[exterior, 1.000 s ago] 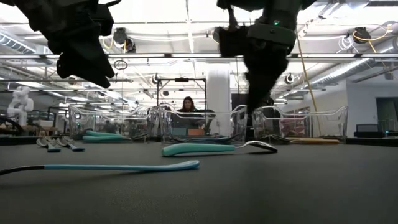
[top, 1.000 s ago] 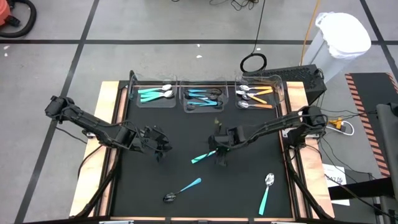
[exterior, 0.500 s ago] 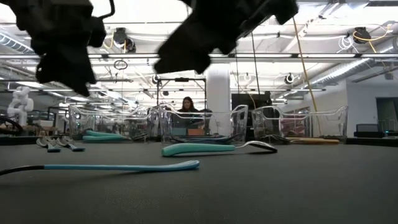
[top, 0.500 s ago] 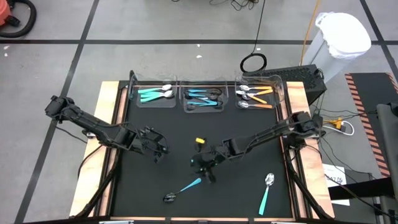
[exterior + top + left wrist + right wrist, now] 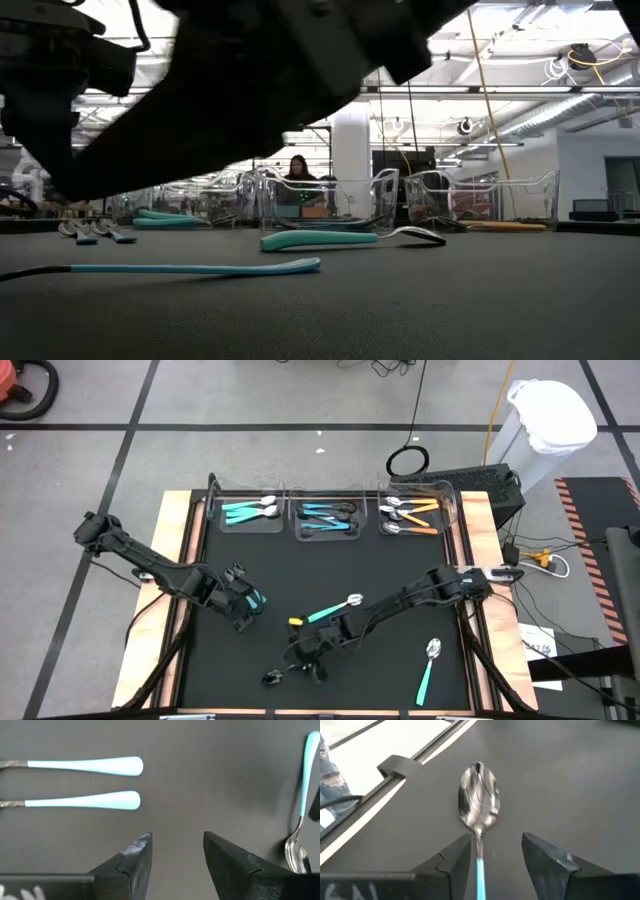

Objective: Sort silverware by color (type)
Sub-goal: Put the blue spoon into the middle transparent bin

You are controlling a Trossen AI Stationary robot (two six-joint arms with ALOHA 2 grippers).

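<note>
Item: light-blue-handled spoon [image 5: 479,815], near edge of black mat [image 5: 400,570], left of centre. Right gripper [image 5: 305,657] directly above it, fingers spread astride the handle, aligned with its long axis. Left gripper [image 5: 243,610] spread, empty, farther off.

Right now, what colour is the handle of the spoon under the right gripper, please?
Light blue handle, seen best in the right wrist view.

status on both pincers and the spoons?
Right pincer open, straddling the light-blue spoon near the front edge, not gripped. Left pincer open, empty, hovering left of centre. Nothing blocking.
</note>
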